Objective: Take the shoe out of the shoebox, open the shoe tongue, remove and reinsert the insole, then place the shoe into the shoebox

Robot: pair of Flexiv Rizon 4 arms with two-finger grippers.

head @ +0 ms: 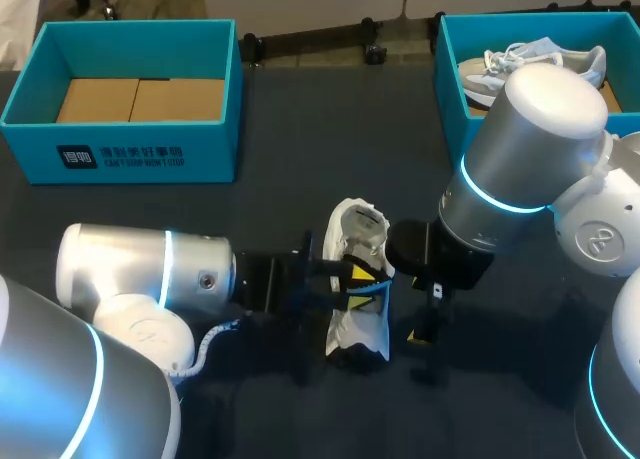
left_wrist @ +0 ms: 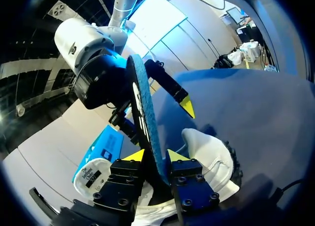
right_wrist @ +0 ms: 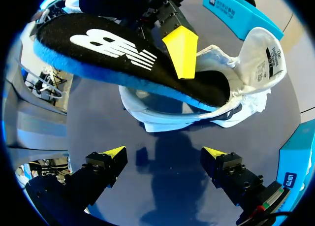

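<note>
The white shoe [head: 356,331] lies on the dark table between my two grippers, with its tongue pulled open. A black-topped, blue-edged insole [left_wrist: 142,103] sticks out of it, its toe end still inside the shoe [right_wrist: 256,53]. My left gripper [left_wrist: 155,155] is mostly closed, and the insole [right_wrist: 113,48] stands edge-on between its fingertips, with one yellow tip [right_wrist: 181,51] on the black face. My right gripper [right_wrist: 165,151] hangs wide open just right of the shoe with nothing in it. In the head view the left gripper [head: 356,279] is at the shoe's mouth and the right gripper [head: 428,319] beside it.
An empty teal shoebox [head: 130,154] with a cardboard floor stands at the back left. A second teal box [head: 450,89] at the back right holds another pale shoe [head: 540,64]. My right arm's large silver wrist [head: 520,149] hangs over the table's right middle.
</note>
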